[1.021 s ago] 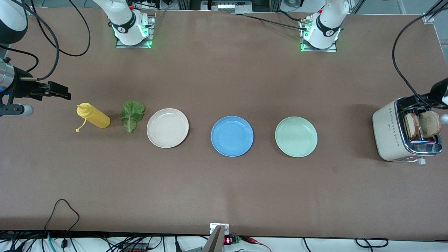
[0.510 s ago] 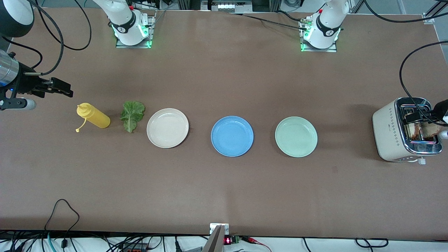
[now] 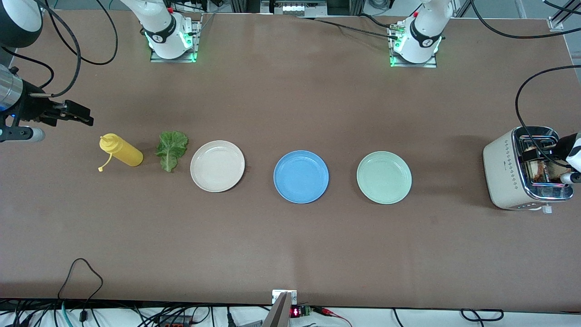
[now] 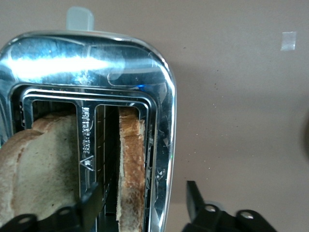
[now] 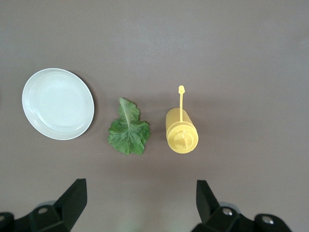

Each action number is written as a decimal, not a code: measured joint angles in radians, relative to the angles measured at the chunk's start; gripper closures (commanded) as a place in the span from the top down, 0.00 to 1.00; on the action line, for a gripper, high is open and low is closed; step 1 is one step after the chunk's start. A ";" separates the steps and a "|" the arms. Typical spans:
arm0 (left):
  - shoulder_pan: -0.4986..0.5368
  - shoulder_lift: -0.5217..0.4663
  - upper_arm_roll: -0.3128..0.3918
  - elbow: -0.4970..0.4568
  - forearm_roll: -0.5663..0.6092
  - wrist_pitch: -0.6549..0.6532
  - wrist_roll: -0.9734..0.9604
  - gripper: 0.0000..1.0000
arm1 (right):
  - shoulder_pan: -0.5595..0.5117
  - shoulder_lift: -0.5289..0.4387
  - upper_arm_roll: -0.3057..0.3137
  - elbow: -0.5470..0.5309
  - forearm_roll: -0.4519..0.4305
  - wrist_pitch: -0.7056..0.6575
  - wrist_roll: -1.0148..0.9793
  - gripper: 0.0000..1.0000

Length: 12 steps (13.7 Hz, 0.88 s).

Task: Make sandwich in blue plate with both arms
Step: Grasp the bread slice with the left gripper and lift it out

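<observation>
Front view: a brown table [image 3: 290, 250] holds 3 plates in a row, with the blue plate [image 3: 301, 176] in the middle, bare. A cream plate [image 3: 217, 165] lies toward the right arm's end and a pale green plate [image 3: 384, 177] toward the left arm's end. A lettuce leaf [image 3: 171, 150] and a yellow squeeze bottle [image 3: 120, 152] lie near the cream plate. The left gripper [image 4: 144, 203] is at the toaster [image 3: 506, 175], its fingers [image 4: 91, 203] apart on either side of 1 upright bread slice [image 4: 130, 169] (not touching it); a second slice [image 4: 38, 169] stands in the neighbouring slot. The right gripper [image 5: 140, 203] waits above the table near the bottle and leaf, fingers spread wide, holding nothing.
</observation>
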 measured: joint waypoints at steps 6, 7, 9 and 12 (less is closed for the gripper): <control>0.016 0.002 0.000 0.002 0.003 -0.004 0.005 0.01 | 0.000 0.000 0.000 0.000 0.000 0.003 0.000 1.00; 0.019 0.002 0.000 0.004 0.003 -0.005 0.020 0.01 | 0.000 0.000 0.000 0.000 0.000 0.003 0.000 1.00; 0.019 -0.001 0.000 0.037 0.003 -0.029 0.061 0.01 | 0.000 0.000 0.000 0.000 0.000 0.004 0.000 1.00; 0.017 -0.010 -0.010 0.214 0.002 -0.259 0.077 0.01 | 0.000 0.000 0.000 0.000 0.000 0.004 0.000 1.00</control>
